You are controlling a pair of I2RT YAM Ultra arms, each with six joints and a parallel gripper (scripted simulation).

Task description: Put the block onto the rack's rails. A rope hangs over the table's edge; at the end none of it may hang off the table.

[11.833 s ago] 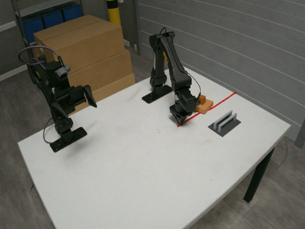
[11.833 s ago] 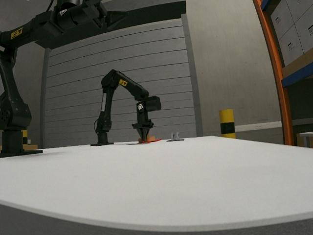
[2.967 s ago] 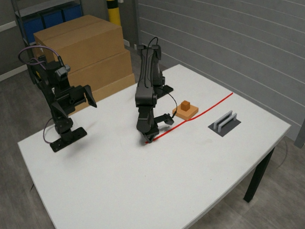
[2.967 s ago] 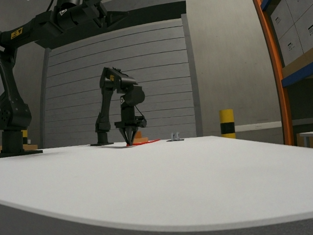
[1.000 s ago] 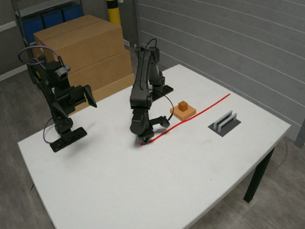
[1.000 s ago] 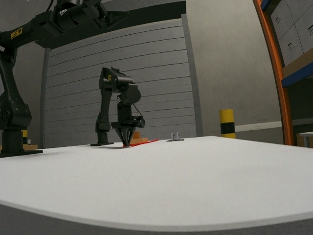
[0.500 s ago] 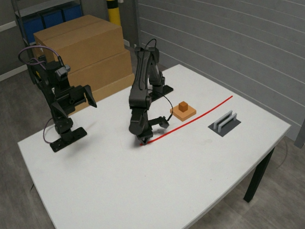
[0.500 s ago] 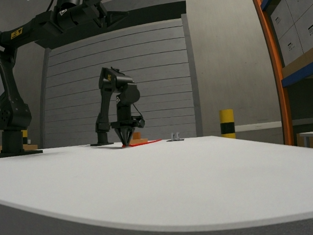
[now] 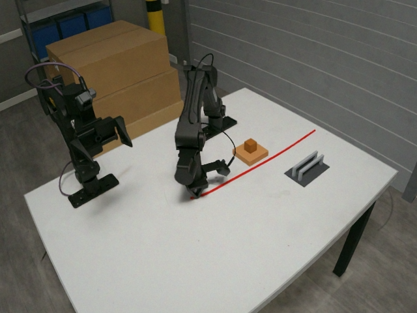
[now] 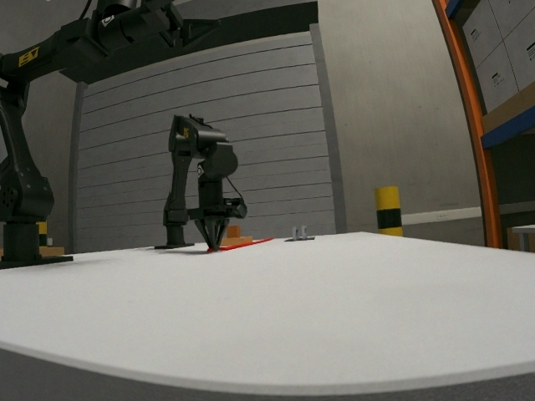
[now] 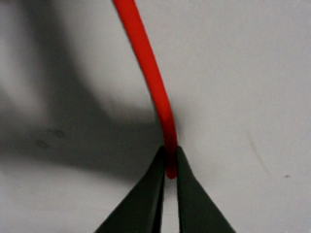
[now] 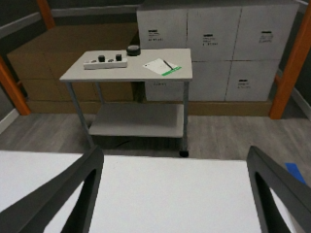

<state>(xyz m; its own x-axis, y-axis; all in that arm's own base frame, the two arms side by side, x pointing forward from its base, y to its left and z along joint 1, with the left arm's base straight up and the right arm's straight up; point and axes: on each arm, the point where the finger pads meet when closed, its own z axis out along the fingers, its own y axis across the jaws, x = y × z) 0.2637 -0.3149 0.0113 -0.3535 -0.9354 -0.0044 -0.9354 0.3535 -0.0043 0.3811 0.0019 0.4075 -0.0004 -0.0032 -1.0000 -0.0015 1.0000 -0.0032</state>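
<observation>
One tip of red rope point(image 9: 235, 177) point(image 10: 248, 244) point(image 11: 155, 83) pinched in my left gripper point(image 9: 199, 193) point(image 10: 213, 249) point(image 11: 170, 151); right gripper point(image 9: 113, 154) point(image 10: 196, 32) point(image 12: 174, 151) spread, holding nothing. Orange block point(image 9: 250, 157) point(image 10: 242, 240) beside rope, off rack point(image 9: 311, 165) point(image 10: 294, 233). Rope looks fully on table. Further pull could snag block; careless release might drag rope; low block carry could clip rails.

Compared with the earliest views, I've got my left gripper point(image 9: 196, 194) point(image 10: 215, 249) point(image 11: 170, 151) farther left and nearer in the top view, and the near end of the rope point(image 9: 252, 169) point(image 10: 248, 244) point(image 11: 155, 84) has come with it. Its far end has shifted slightly left and now lies just inside the table's far edge. The bend I saw beside the block point(image 9: 247, 156) point(image 10: 238, 240) earlier has smoothed into a gentle curve, and that block has slid left and slightly nearer.
</observation>
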